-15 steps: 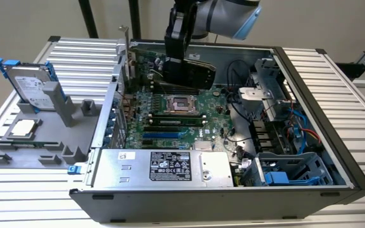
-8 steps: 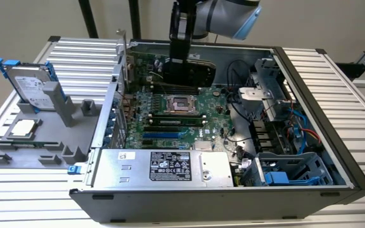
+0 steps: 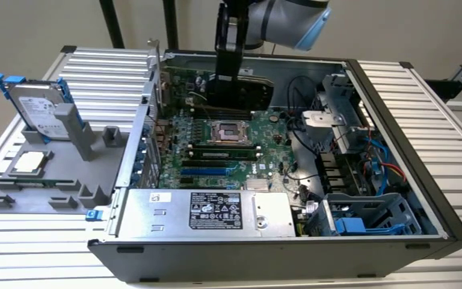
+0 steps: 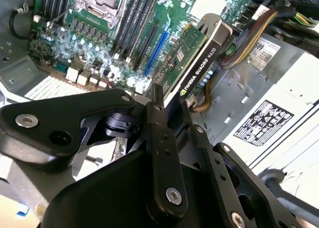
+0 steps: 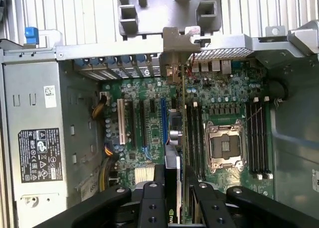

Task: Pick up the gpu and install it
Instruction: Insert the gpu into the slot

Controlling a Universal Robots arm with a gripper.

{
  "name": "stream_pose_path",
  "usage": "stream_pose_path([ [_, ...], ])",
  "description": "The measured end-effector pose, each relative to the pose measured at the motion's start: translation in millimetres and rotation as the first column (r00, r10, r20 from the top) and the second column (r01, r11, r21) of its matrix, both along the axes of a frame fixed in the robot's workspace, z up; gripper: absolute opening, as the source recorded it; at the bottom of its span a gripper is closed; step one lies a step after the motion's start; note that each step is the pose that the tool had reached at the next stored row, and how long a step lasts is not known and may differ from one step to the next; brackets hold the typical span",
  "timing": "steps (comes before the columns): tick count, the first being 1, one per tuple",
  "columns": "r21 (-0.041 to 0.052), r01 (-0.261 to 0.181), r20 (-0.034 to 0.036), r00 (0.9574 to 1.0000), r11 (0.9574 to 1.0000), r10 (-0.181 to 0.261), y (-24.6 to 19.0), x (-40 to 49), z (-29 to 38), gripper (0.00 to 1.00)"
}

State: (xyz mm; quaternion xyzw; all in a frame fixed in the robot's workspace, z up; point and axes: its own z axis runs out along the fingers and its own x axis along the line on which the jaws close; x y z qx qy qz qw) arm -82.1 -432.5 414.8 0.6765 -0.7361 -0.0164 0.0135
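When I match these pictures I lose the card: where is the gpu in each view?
Exterior view: the gpu is the dark card under the arm, between the CPU socket and the case's far wall.
Second wrist view: the gpu tilts green-faced above the board, near the blue slot.
First wrist view: the gpu is edge-on in the pincer, beside the blue slot.
Shared landmark: the CPU socket.

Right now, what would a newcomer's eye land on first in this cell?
The open computer case in the middle of the exterior view, with the arm down inside it. Its claw is clamped on the gpu, held on edge over the motherboard. At the exterior view's left, a hard drive stands upright in a grey holder.
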Motion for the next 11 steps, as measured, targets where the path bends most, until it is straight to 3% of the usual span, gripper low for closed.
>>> stream_pose_path([
  [3,-0.0002,-0.011,0.0168,0.9998,0.9999,0.011,-0.1,0.0,-2.2,0.0],
  [5,-0.0003,-0.015,0.0229,0.9996,0.9999,0.015,-0.1,0.1,-4.3,0.0],
  [11,-0.0013,-0.015,0.0234,0.9996,0.9999,0.015,-0.1,0.0,-6.0,0.0],
])
